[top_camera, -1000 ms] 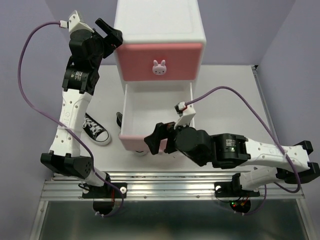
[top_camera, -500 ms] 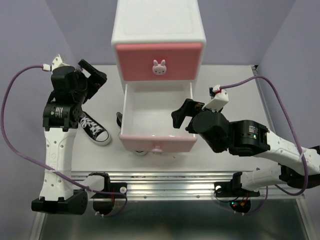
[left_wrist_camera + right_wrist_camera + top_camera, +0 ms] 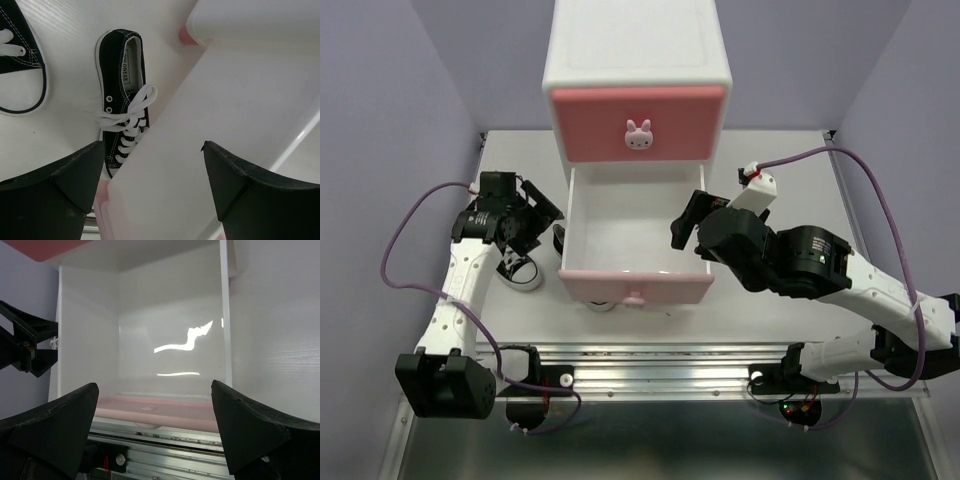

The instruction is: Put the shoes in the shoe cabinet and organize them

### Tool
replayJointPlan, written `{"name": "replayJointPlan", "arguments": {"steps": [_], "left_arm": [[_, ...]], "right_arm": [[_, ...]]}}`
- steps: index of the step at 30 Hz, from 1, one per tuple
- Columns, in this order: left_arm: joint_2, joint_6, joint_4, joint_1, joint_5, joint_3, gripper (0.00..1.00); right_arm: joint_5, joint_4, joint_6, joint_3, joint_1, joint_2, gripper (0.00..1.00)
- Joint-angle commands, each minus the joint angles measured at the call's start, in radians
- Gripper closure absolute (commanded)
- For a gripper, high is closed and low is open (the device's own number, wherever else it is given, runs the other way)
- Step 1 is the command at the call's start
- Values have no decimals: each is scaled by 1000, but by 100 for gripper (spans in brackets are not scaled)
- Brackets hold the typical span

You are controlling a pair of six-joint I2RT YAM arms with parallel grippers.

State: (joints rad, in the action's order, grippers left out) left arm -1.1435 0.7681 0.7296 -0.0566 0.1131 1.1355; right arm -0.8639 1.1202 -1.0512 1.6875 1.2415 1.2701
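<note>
The shoe cabinet [image 3: 638,45] is white, its upper pink drawer shut and its lower drawer [image 3: 632,285] pulled out and empty. Two black shoes lie on the table left of that drawer. One [image 3: 125,97] rests along the drawer's side wall [image 3: 215,120]; the other [image 3: 20,65] lies further left. My left gripper [image 3: 535,213] hangs open low over them, its tips [image 3: 152,167] straddling the drawer's corner. At the drawer's right rim my right gripper [image 3: 690,222] is open, looking across the bare drawer floor [image 3: 165,340] with nothing between its fingers [image 3: 50,425]. No orange shoes are in view.
The cabinet's pink foot [image 3: 185,34] stands close behind the nearer shoe. An aluminium rail [image 3: 650,365] runs along the table's near edge. Purple walls close in the table on the left, right and back. The left gripper [image 3: 25,345] shows beyond the drawer's far wall.
My left arm has swung down from beside the cabinet's top to low over the black shoes. My right gripper has moved from the drawer's front to its right rim.
</note>
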Motion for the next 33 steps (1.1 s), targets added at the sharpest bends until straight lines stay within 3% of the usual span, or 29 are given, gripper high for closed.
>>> {"name": "replayJointPlan", "arguments": {"steps": [1,16,22,33], "left_arm": [[-50,10,-75,5,2,-28,10],[-266,79,-196,32,-140,-43,11],[-377,69,-240,32,-138,-20,11],[-412,73,-303,-8,-81,-83,12]], "right_arm": [[31,15,-10,14,-19,-8,0],[74,90,-72,28,-19,-2,0],[82,118,-78,29,-19,12,0],[98,119,-90,-22,-28,15,0]]}}
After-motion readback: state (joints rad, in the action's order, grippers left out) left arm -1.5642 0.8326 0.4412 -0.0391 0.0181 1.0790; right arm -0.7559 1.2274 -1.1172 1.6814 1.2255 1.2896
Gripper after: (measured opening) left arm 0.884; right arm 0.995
